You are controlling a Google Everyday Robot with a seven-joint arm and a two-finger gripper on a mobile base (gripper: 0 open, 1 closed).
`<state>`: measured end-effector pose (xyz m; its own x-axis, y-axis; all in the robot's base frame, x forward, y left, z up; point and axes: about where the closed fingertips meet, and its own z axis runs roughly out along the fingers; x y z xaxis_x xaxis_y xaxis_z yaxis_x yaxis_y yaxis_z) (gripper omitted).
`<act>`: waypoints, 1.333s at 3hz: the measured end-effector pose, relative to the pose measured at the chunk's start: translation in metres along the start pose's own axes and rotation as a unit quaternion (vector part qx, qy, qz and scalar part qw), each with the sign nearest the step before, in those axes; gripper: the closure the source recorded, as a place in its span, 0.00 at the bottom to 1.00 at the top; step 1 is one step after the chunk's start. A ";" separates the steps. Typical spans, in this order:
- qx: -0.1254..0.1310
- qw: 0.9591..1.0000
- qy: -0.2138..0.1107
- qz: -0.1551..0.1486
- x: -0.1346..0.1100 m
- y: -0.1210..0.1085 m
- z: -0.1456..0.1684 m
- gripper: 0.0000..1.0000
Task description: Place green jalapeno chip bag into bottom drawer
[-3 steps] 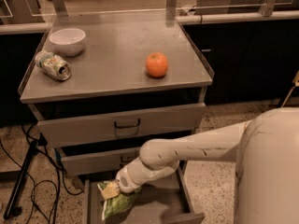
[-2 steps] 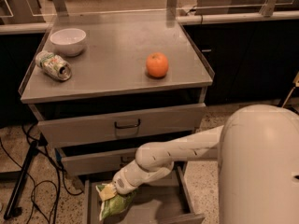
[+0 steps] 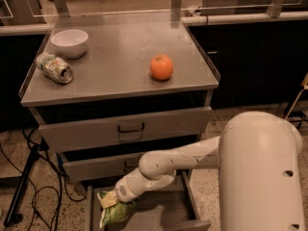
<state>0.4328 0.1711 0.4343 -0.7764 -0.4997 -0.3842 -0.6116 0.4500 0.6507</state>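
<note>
One view to call, and the gripper [image 3: 109, 199] sits low at seven o'clock in the frame. It is clamped on the top edge of the green jalapeno chip bag [image 3: 115, 214], which hangs inside the open bottom drawer [image 3: 161, 211], toward its left side. Whether the bag touches the grey floor, I cannot tell. Against a second ago, gripper and bag have dipped a touch lower and leftward, and the arm [image 3: 192, 158] has swelled in from three o'clock. Up on the cart top [image 3: 115, 88] nothing has stirred: orange [image 3: 161, 67] toward the front right, white bowl [image 3: 70, 42] at its ten o'clock, crushed can [image 3: 55, 68] at its nine o'clock. The two upper drawers [image 3: 91, 131] look as they did.
</note>
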 end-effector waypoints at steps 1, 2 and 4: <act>-0.003 1.000 0.002 0.016 0.008 -0.009 0.010 1.00; 0.014 0.999 -0.003 0.039 0.016 -0.042 0.020 1.00; 0.027 0.997 -0.007 0.071 0.025 -0.101 0.033 1.00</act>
<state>0.4700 0.1376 0.3370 -0.8573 -0.4177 -0.3010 -0.5029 0.5541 0.6634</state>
